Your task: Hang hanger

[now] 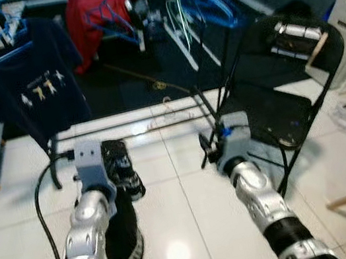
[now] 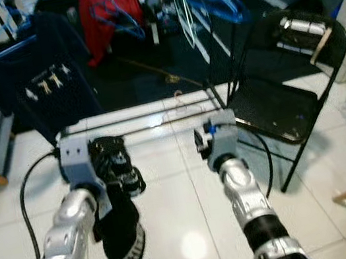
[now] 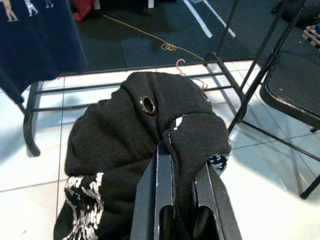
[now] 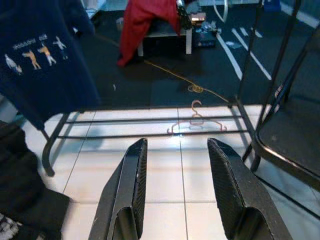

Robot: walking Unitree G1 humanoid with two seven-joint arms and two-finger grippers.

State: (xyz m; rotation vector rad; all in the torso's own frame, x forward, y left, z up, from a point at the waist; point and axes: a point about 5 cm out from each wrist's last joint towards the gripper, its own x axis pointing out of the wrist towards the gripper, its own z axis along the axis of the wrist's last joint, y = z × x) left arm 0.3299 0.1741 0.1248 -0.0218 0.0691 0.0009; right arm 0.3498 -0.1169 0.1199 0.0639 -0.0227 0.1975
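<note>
Looking down at glossy white floor tiles [image 1: 191,233], I see my left gripper [image 3: 180,200] clamped on a soft black garment [image 3: 145,145] with white patterned trim and a metal eyelet, hanging limp from my fingers. My right gripper [image 4: 177,192] hangs above the floor with its fingers spread apart, holding nothing. The thin pinkish wire hanger [image 4: 196,120] lies flat on the tiles against the low bars of the black metal clothes rack [image 4: 150,120], well ahead of both grippers. A navy printed T-shirt [image 1: 33,80] hangs on a blue plastic hanger [image 1: 6,38]; a black folding chair [image 1: 281,97] stands to my right.
</note>
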